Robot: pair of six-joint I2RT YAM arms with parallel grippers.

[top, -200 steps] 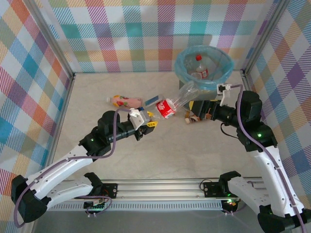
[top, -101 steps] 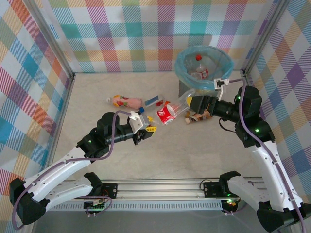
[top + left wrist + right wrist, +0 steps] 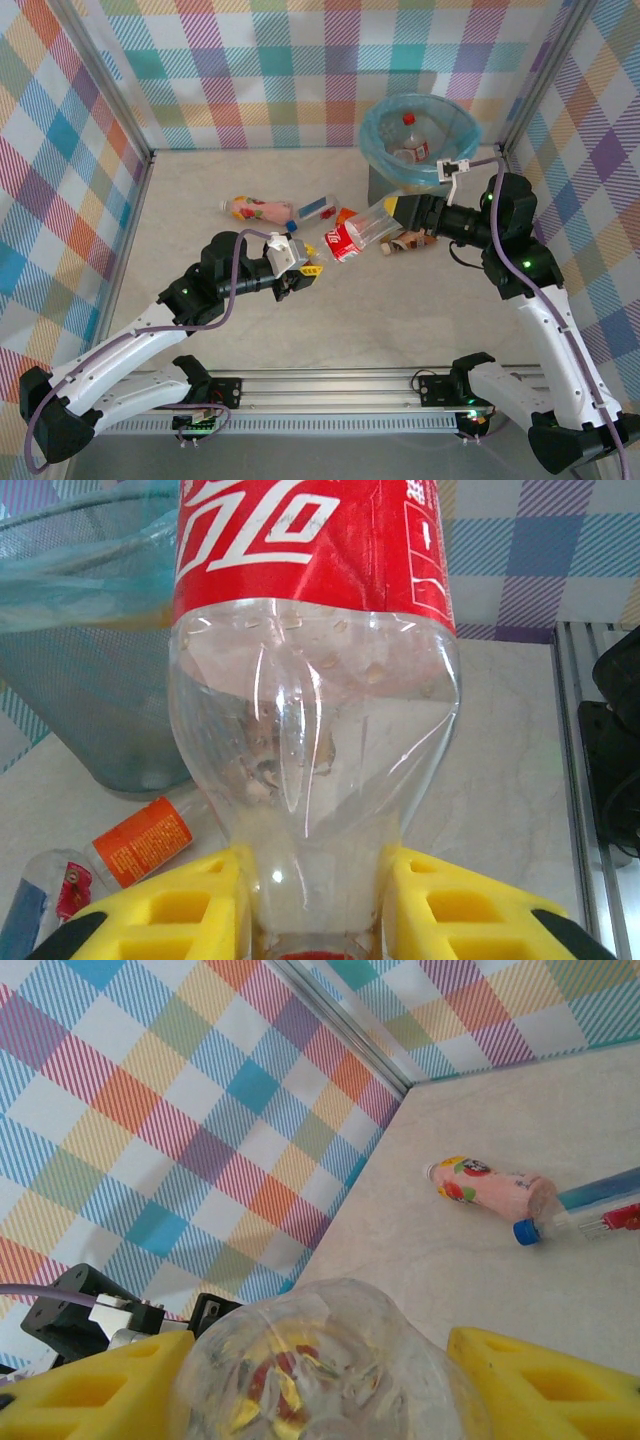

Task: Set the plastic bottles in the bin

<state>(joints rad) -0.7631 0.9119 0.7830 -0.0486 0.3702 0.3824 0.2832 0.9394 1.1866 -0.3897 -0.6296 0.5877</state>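
Progress so far?
Small, I judge. The bin (image 3: 374,128) holds perhaps two plastic bottles (image 3: 408,128); several lie on the desk (image 3: 330,330), like the pink bottle (image 3: 255,209).
And the tools?
The left tool (image 3: 311,263) is closed on the neck of the red-label bottle (image 3: 352,234), near the bin. The right tool (image 3: 396,209) stands around its base; I cannot tell if it presses.
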